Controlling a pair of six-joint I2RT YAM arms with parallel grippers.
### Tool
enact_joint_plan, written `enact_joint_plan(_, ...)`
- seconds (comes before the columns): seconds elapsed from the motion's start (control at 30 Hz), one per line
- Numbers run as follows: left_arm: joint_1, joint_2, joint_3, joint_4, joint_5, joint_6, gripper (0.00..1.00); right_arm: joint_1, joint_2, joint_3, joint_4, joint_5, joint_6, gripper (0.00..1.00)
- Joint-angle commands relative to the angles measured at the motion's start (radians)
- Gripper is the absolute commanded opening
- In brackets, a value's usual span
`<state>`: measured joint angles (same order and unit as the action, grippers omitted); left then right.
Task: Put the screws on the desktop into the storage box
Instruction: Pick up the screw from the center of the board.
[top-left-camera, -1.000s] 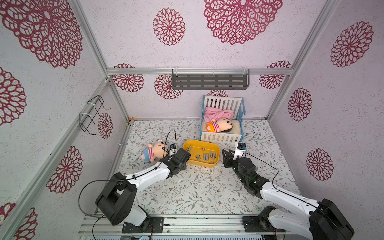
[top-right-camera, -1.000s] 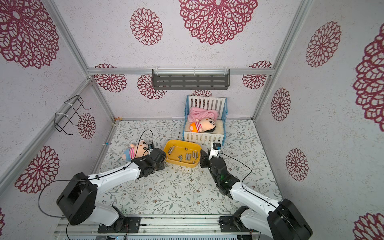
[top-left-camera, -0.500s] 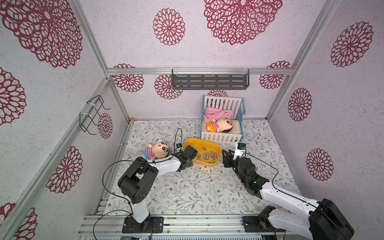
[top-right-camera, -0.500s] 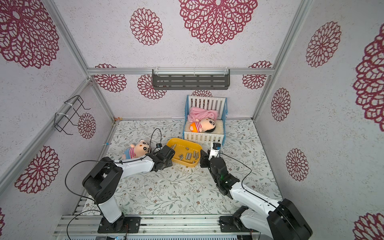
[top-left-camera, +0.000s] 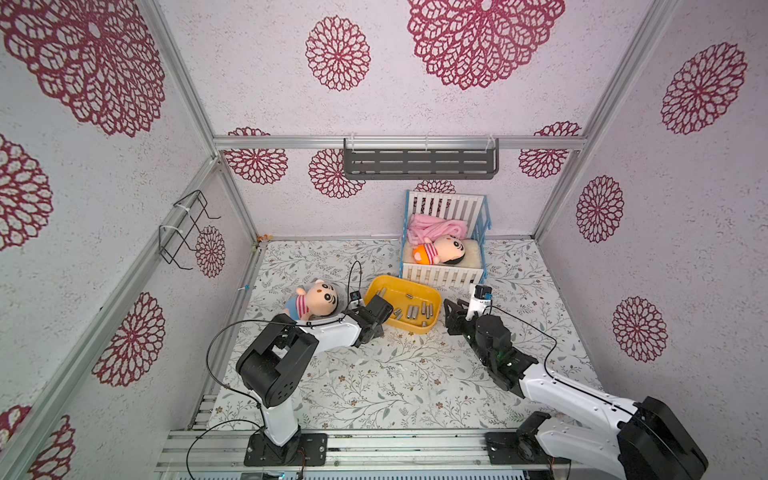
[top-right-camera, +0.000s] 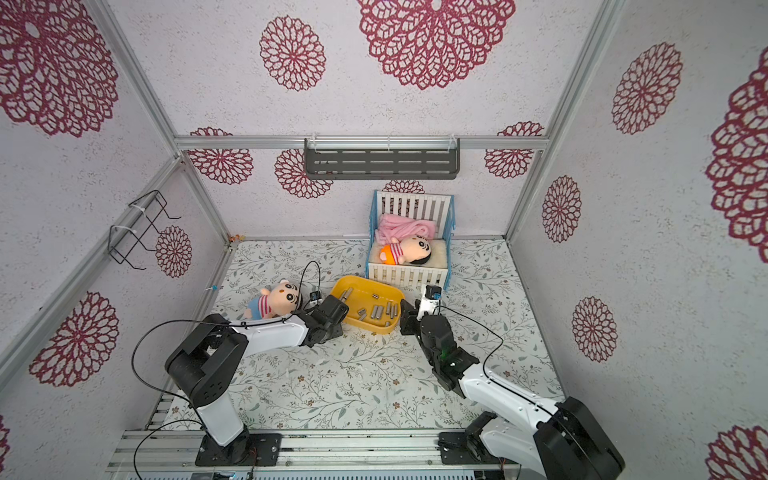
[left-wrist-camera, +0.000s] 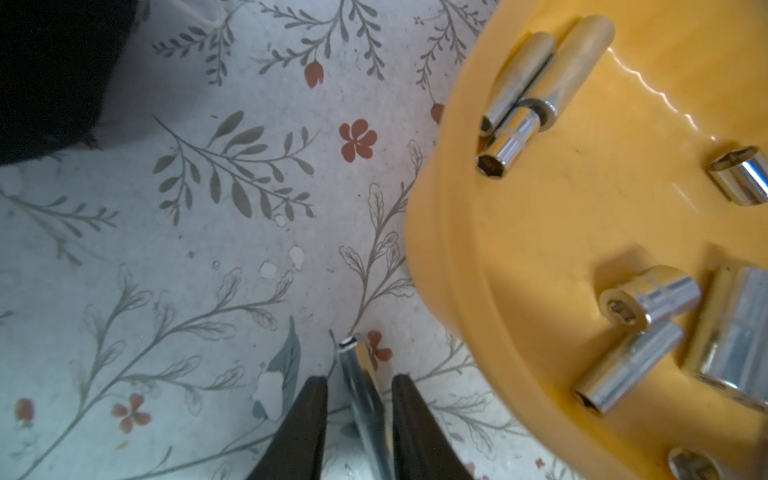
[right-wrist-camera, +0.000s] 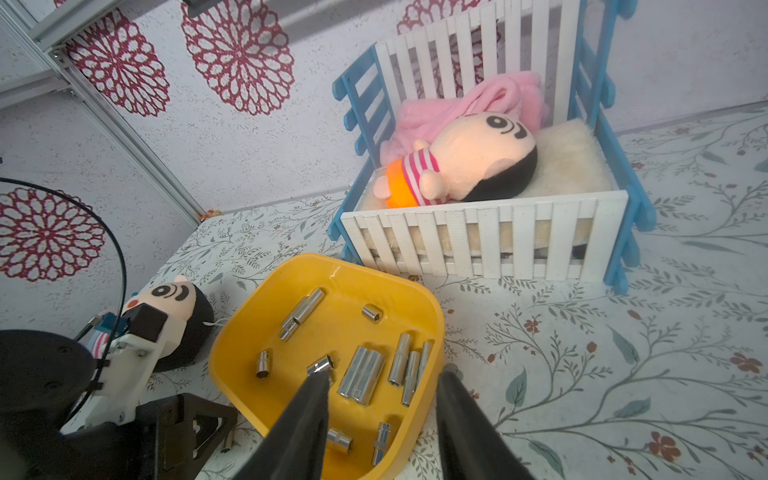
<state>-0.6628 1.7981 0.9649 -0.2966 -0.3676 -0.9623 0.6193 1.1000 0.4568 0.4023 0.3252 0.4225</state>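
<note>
Floral desktop (top-left-camera: 374, 386) nearly cleared: screws (right-wrist-camera: 361, 376) lie in storage box (top-left-camera: 411, 328); left gripper (left-wrist-camera: 359, 379), fingers parted, straddles apparent last screw (left-wrist-camera: 351, 353) at seven o'clock; right gripper (right-wrist-camera: 383, 376) spread, empty.

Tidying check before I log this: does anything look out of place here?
One slim screw lies on the desktop beside the yellow box, between the fingers of the left tool, while the others are inside. A plush doll also lies loose on the desktop; a similar one is in the crib.

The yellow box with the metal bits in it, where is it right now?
In both top views the storage box sits on the desktop, just in front of the toy crib, with the plush doll lying on its left.
</note>
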Motion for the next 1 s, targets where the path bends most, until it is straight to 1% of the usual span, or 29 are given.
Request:
enact_joint_plan(0.0, -0.004, 0.027, -0.011, 0.022, 0.006, -0.008, 0.31, -0.004, 0.002, 0.031, 0.030, 0.005, 0.009, 0.47)
enact_joint_plan(0.23, -0.016, 0.007, -0.052, 0.022, 0.014, -0.015, 0.29, -0.004, 0.006, 0.033, 0.030, 0.008, 0.009, 0.47)
enact_joint_plan(0.4, -0.031, -0.021, -0.103, 0.020, -0.003, -0.003, 0.14, -0.004, 0.009, 0.034, 0.028, 0.007, 0.010, 0.47)
enact_joint_plan(0.57, -0.034, -0.028, -0.139, 0.016, 0.005, 0.002, 0.12, -0.004, 0.009, 0.034, 0.029, 0.009, 0.008, 0.47)
enact_joint_plan(0.6, -0.035, -0.031, -0.144, 0.016, 0.010, 0.010, 0.10, -0.004, 0.010, 0.034, 0.028, 0.008, 0.009, 0.47)
enact_joint_plan(0.7, -0.047, -0.042, -0.153, 0.016, 0.027, 0.057, 0.12, -0.004, 0.011, 0.035, 0.030, 0.000, 0.009, 0.47)
enact_joint_plan(0.73, -0.049, -0.046, -0.155, 0.015, 0.041, 0.074, 0.09, -0.004, 0.012, 0.036, 0.030, -0.002, 0.009, 0.47)
enact_joint_plan(0.77, -0.049, -0.052, -0.156, 0.015, 0.053, 0.083, 0.04, -0.004, 0.011, 0.036, 0.030, -0.003, 0.009, 0.47)
enact_joint_plan(0.8, -0.049, -0.063, -0.156, 0.010, 0.062, 0.089, 0.00, -0.004, 0.011, 0.036, 0.029, -0.003, 0.007, 0.47)
enact_joint_plan(0.87, -0.050, -0.097, -0.156, -0.002, 0.068, 0.103, 0.00, -0.004, 0.009, 0.036, 0.028, 0.000, 0.007, 0.47)
enact_joint_plan(0.97, -0.050, -0.172, -0.154, -0.029, 0.048, 0.127, 0.00, -0.004, 0.007, 0.034, 0.029, 0.002, 0.008, 0.47)
